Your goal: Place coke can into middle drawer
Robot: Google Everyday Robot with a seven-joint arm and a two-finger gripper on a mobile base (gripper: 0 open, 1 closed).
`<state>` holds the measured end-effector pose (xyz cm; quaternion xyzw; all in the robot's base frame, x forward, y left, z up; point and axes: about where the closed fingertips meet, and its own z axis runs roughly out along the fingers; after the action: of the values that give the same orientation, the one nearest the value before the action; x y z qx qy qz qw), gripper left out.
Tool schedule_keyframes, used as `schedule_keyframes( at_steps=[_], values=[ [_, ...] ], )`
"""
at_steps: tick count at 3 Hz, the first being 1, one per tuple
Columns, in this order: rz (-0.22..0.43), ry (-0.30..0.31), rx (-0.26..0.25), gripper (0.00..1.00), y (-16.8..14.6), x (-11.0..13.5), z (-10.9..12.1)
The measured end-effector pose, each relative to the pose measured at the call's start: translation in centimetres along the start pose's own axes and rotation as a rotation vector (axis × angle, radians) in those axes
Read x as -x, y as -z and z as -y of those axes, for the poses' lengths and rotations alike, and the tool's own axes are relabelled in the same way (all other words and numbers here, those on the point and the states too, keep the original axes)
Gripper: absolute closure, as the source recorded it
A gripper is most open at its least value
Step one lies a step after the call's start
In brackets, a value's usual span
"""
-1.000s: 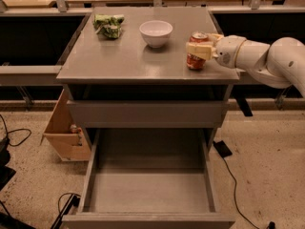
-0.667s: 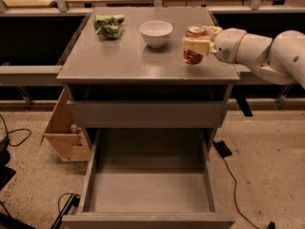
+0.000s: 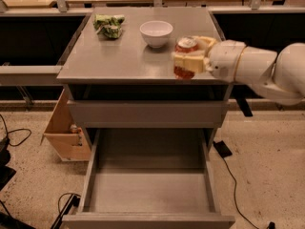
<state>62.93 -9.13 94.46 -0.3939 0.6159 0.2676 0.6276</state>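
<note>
The coke can (image 3: 185,46), red-orange with a silver top, is held in my gripper (image 3: 193,56) near the front right edge of the grey cabinet top (image 3: 119,56). The gripper's cream fingers (image 3: 188,63) wrap around the can's sides, and the white arm reaches in from the right. The can looks lifted a little off the surface. The middle drawer (image 3: 148,190) is pulled out wide open below, a shallow grey tray with nothing in it, lower and to the left of the can.
A white bowl (image 3: 156,33) stands on the top behind the can. A green snack bag (image 3: 109,25) lies at the back left. A shut drawer front (image 3: 145,113) sits above the open drawer. A cardboard box (image 3: 66,130) and cables are on the floor at left.
The gripper has carried the can leftward and toward the front edge of the cabinet top, away from the right-hand spot where it was.
</note>
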Motion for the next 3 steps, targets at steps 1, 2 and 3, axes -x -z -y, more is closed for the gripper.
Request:
schedule_keyframes(
  at_steps=[1,2,3],
  values=[
    [-0.012,-0.06,0.022,1.0,0.2,-5.2,-4.1],
    [-0.064,-0.041,0.042,1.0,-0.3,-11.8,-7.4],
    [-0.06,-0.048,0.045,1.0,-0.5,-12.2,-7.6]
  ],
)
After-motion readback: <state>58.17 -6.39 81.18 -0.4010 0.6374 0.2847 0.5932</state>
